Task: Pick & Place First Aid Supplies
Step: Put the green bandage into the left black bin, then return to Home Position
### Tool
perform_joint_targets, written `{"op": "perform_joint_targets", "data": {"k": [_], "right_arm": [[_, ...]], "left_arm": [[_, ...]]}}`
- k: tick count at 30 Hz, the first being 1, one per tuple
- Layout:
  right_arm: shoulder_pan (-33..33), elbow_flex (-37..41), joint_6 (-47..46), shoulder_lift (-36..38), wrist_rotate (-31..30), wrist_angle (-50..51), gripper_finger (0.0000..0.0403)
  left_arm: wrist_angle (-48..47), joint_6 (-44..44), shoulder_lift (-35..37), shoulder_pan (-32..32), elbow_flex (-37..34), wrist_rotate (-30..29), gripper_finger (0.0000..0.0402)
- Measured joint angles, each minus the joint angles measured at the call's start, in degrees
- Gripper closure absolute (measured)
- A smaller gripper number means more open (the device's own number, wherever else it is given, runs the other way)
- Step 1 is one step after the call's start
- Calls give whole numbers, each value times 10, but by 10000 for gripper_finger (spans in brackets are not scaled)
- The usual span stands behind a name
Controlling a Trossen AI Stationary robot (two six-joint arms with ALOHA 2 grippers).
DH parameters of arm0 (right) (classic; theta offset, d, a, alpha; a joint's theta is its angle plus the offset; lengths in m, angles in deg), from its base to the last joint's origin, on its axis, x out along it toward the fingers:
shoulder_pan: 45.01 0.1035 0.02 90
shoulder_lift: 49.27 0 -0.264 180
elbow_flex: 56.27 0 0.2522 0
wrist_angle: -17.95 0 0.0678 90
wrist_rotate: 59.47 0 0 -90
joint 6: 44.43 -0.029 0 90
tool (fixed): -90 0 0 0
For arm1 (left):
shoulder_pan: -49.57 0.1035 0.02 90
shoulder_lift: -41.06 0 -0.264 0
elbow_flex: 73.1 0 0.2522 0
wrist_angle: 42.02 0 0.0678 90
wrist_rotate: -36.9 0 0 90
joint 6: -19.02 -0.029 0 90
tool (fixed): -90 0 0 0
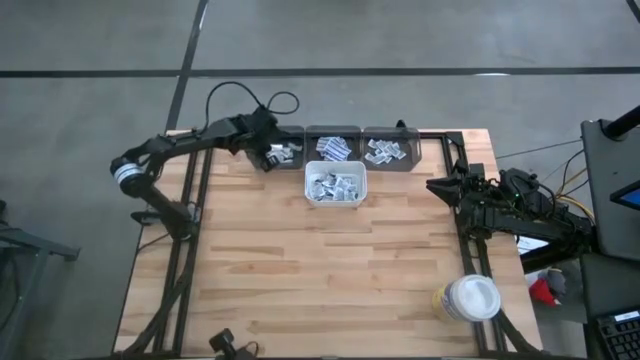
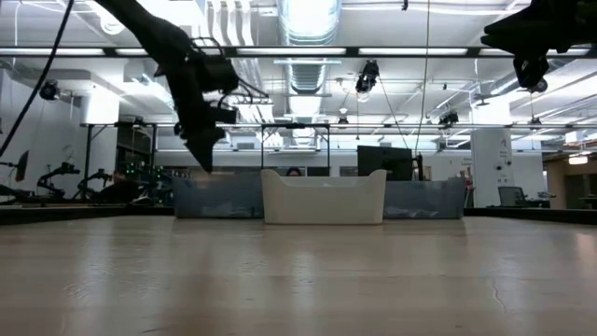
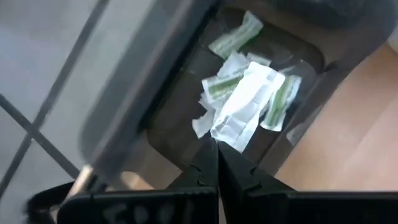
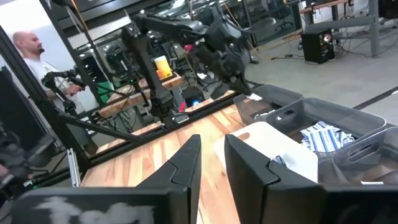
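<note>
A white bin (image 1: 336, 186) near the middle of the far half of the table (image 1: 330, 280) is seen to hold a heap of first aid sachets (image 1: 335, 186). Behind it, along the far edge, three grey bins are lined up: the left grey bin (image 1: 283, 151), the middle grey bin (image 1: 334, 146) and the right grey bin (image 1: 388, 151), each already holding several sachets.

The left gripper (image 1: 268, 152) is held over the left grey bin. Its fingers are pressed together and a white sachet (image 3: 244, 107) is seen at their tips; it is judged to be pinched there by a corner, about to be dropped among the greenish sachets (image 3: 231, 38) on the bin's floor.

The right gripper (image 1: 437, 186) is parked at the right edge of the table, to the right of the white bin, with its fingers slightly apart and nothing between them.

The sorting is judged to be partly done: all three grey bins have been partly filled, yet many sachets remain in the white bin. A round lidded tub (image 1: 468, 299) is left at the near right corner.
</note>
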State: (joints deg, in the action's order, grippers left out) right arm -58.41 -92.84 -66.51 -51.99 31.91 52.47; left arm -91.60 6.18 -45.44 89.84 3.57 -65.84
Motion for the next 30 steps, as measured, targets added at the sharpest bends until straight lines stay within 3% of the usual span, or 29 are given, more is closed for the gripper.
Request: {"op": "perform_joint_targets", "data": {"k": [8,17,26,30], "right_arm": [[0,0,-3,0,0,0,339],[0,0,-4,0,0,0,324],[0,0,-4,0,0,0,314],[0,0,-4,0,0,0,317]], "left_arm": [[78,-3,-54,6,-22,13,401],[87,-2,-101,12,-14,24,392],[46,44,-77,10,25,52,273],[-21,111,-31,-9,61,152,244]]}}
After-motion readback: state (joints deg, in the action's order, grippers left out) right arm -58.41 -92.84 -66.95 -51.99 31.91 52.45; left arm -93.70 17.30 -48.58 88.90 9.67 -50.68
